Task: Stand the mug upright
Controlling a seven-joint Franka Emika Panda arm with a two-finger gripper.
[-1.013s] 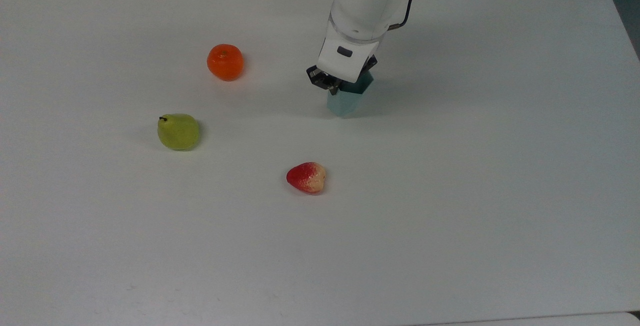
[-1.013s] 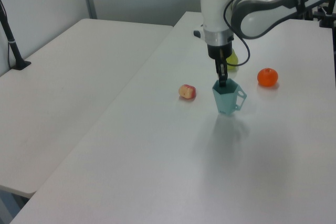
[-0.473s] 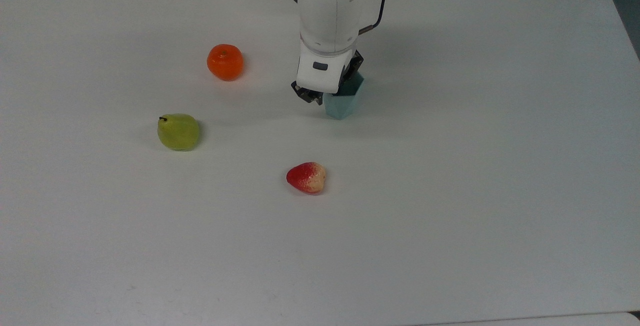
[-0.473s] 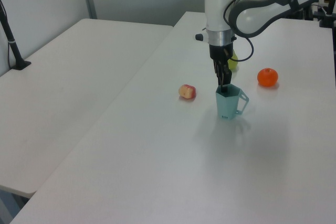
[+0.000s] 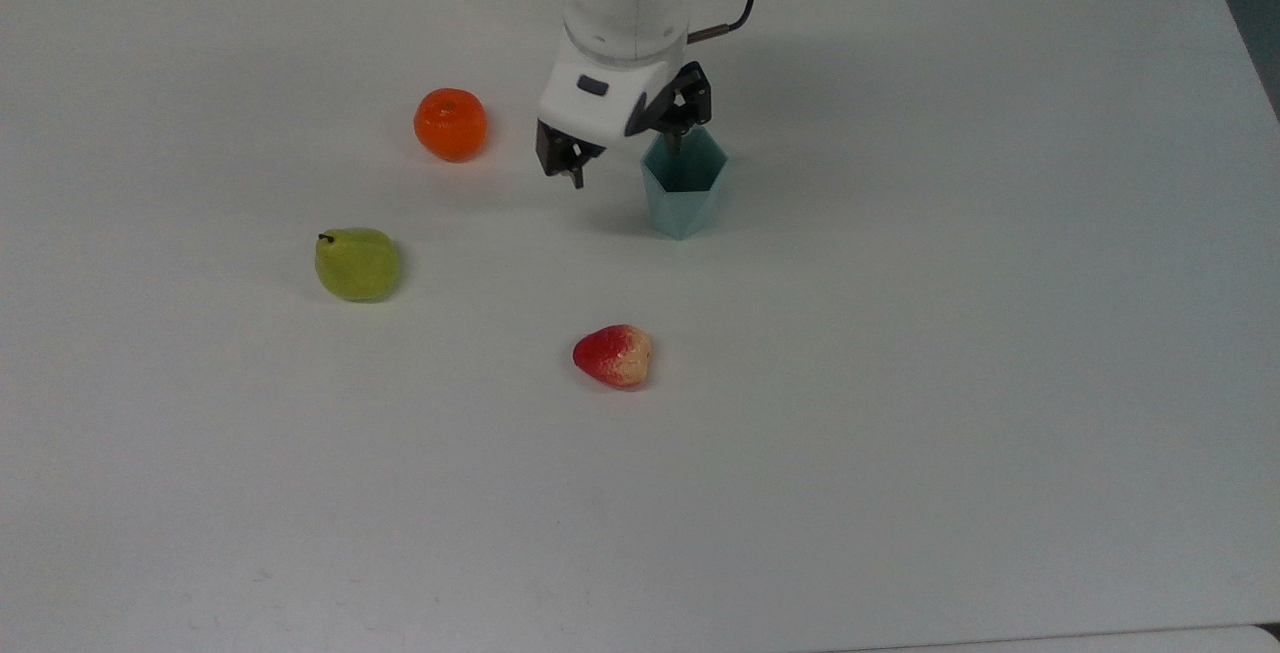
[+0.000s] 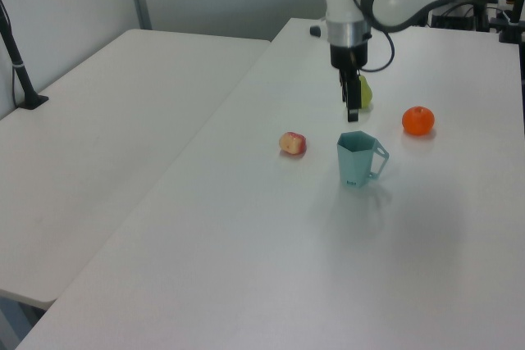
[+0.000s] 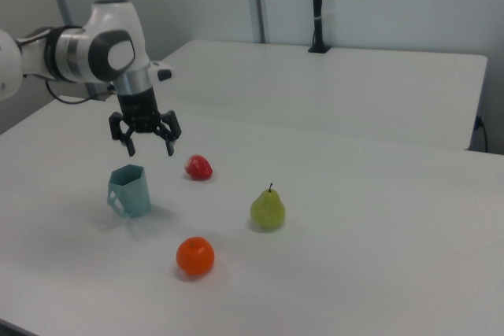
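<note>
the mug (image 5: 684, 193) stands upright on the white table (image 5: 900, 333), open mouth up, free of any grip. the gripper (image 5: 625, 153) hangs above it with its two fingers spread wide and nothing between them; in the right view the gripper (image 7: 146, 139) is clear of the rim, up in the air and a little toward the right view's right of the mug (image 7: 130, 191). in the left view the gripper (image 6: 352, 104) points straight down just above and behind the mug (image 6: 355, 160), whose angular handle juts out toward the left view's right. in the right view that handle sits low on the side toward the right view's left.

the mug is pale teal, faceted, with an angular rim, tapering to a narrower base.

further out, an orange (image 5: 451, 123) sits near the gripper on the top view's left. a green pear (image 5: 356, 263) lies farther off, lower left in the top view, and a strawberry (image 5: 613, 355) lies below the mug in the top view, well apart from it. in the right view the strawberry (image 7: 198, 167) is just past the mug toward the right view's right, the pear (image 7: 268, 208) beyond it, and the orange (image 7: 194, 256) nearest the camera.
</note>
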